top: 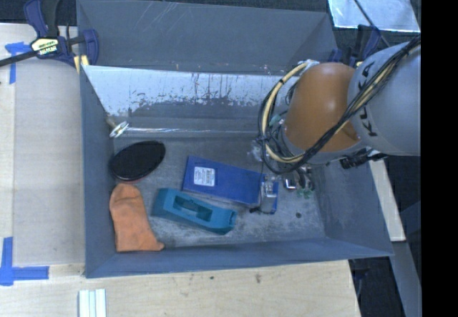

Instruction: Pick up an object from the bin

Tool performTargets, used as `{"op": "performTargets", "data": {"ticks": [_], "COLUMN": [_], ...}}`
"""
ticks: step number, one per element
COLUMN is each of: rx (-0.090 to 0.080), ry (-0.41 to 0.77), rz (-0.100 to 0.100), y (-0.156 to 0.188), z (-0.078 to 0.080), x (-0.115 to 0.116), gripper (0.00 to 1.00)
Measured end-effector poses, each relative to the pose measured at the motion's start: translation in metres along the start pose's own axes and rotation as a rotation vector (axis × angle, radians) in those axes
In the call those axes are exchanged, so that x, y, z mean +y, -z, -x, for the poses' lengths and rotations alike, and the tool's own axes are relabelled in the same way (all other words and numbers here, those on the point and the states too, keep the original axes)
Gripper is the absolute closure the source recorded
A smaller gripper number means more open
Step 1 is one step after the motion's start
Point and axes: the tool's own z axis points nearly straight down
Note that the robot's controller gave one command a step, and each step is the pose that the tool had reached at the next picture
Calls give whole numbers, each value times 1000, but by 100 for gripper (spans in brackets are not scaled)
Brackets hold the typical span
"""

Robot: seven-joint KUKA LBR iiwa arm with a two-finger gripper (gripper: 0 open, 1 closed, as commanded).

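Tool (270, 197) is down at the right edge of the dark blue flat box (215, 179), mid-frame in the bin (96, 187). Can't tell if it's apart or together. Box looks stiff, light, kinda slick, so I'd pinch that thin edge.

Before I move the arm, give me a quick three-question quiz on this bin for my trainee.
1. True or false: the orange cloth lies in the lower-left corner of the bin, as the view shows it.
2. Which is the hand nearest? A cloth; B blue box; C oval.
3. What colour is the oval above the cloth?
Key: 1 true; 2 B; 3 black.
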Motion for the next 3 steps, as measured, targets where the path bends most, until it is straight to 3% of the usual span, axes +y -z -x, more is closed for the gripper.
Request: {"op": "performTargets", "data": {"ticks": [1,2,3], "rx": [4,-5,-5], "ry": [-232,-44,-45], "rz": [-2,1,1], "y": [-33,-40,-40], "z": [3,8,8], "x": [24,22,22], "gripper": [0,100,100]}}
